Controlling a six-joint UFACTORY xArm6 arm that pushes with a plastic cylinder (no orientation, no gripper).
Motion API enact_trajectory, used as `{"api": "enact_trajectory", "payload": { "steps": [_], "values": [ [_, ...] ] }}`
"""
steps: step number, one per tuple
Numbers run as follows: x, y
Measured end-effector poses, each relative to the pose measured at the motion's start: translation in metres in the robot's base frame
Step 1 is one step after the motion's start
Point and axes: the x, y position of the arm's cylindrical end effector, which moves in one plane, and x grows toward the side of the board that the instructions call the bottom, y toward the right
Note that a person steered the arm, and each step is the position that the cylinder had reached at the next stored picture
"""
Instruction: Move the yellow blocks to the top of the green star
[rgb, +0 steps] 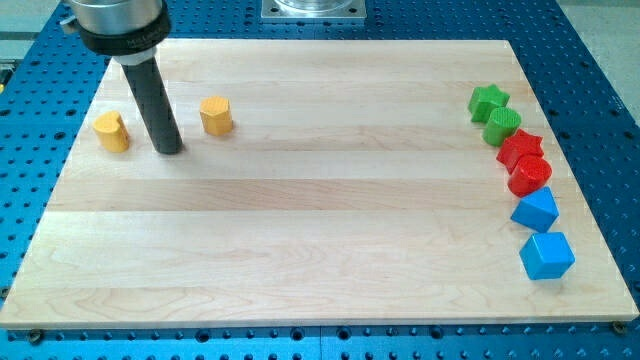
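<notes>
Two yellow blocks lie near the view's top left of the wooden board (300, 200): a rounded yellow block (112, 131) at the far left and a yellow hexagonal block (216, 115) to its right. My tip (168, 150) rests on the board between them, apart from both. The green star (488, 100) sits at the view's far right near the top, touching a green round block (503, 125) just below it.
Down the right edge below the green pair lie a red star (520, 148), a red round block (530, 175), and two blue blocks (535, 210) (547, 255). A blue perforated table (600, 60) surrounds the board.
</notes>
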Motion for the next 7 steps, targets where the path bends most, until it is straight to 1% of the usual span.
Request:
{"api": "enact_trajectory", "payload": {
  "steps": [1, 2, 3, 4, 5, 6, 7],
  "values": [
    [-0.063, 0.07],
    [-0.071, 0.171],
    [-0.07, 0.203],
    [-0.036, 0.143],
    [-0.041, 0.131],
    [-0.044, 0.237],
    [-0.075, 0.246]
  ]
}}
